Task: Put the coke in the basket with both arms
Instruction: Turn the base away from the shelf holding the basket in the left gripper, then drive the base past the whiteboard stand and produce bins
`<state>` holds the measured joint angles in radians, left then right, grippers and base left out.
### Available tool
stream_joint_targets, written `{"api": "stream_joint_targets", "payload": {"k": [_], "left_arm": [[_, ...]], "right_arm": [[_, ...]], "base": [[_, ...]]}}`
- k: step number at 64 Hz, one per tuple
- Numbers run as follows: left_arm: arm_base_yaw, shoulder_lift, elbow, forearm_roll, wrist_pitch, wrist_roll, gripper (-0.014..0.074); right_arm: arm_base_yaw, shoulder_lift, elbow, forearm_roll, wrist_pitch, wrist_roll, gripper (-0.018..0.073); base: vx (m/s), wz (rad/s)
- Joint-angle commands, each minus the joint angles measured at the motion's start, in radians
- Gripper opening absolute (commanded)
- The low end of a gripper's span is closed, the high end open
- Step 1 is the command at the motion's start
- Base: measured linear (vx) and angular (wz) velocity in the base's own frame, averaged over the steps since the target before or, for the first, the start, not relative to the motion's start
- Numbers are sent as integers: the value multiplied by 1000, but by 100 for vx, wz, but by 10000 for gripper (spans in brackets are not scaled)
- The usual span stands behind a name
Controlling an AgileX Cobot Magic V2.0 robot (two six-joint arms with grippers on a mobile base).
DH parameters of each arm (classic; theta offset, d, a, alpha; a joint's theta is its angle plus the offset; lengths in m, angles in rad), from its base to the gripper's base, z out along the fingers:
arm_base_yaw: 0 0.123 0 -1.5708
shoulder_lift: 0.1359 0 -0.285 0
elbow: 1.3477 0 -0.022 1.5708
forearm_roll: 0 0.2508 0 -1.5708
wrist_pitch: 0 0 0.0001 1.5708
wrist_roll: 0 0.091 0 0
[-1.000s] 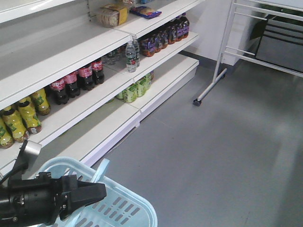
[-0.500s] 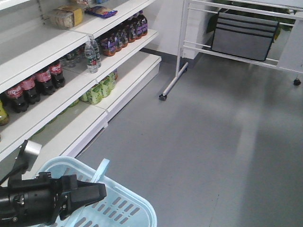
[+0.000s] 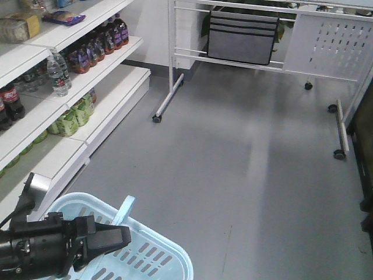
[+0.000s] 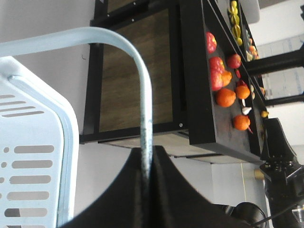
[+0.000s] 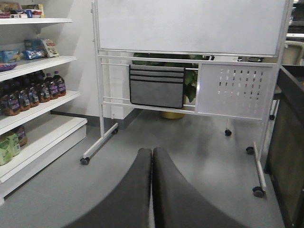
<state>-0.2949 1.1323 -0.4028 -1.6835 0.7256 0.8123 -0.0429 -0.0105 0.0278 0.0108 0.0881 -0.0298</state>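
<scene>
The light blue basket [image 3: 152,255] hangs at the bottom left of the front view, its flat handle [image 3: 123,210] rising from it. My left gripper [image 3: 126,235] reaches over the rim from the left. In the left wrist view this gripper [image 4: 146,150] is shut on the handle [image 4: 141,90], which arches up between the black fingers, with the slotted basket wall [image 4: 33,156] at left. My right gripper [image 5: 152,151] is shut with nothing in it, pointing over bare grey floor. The coke is at the left edge of the front view.
White shelves [image 3: 35,131] run along the left with dark cola bottles [image 3: 9,102], water and green packs. A wheeled whiteboard stand [image 3: 256,35] with a grey pocket organizer [image 3: 242,36] stands ahead. A dark fruit shelf [image 4: 223,80] shows in the left wrist view.
The front view has swung right: the shelves slid off to the left and the whiteboard stand came fully into view. Basket and left gripper keep the same place in the frame.
</scene>
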Motion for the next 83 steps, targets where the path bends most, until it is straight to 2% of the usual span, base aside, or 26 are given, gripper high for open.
{"api": "stream_joint_targets", "payload": {"k": [1,83], "left_arm": [[-4,-23,-26,-99,45,5,-6],[-4,-23,-26,-99,45,5,-6]], "right_arm": [[0,-13,8,-4,-71,-10,-10],[0,-13,8,-4,-70,-10,-10]], "base": [[-3,-33],[0,-23]]}}
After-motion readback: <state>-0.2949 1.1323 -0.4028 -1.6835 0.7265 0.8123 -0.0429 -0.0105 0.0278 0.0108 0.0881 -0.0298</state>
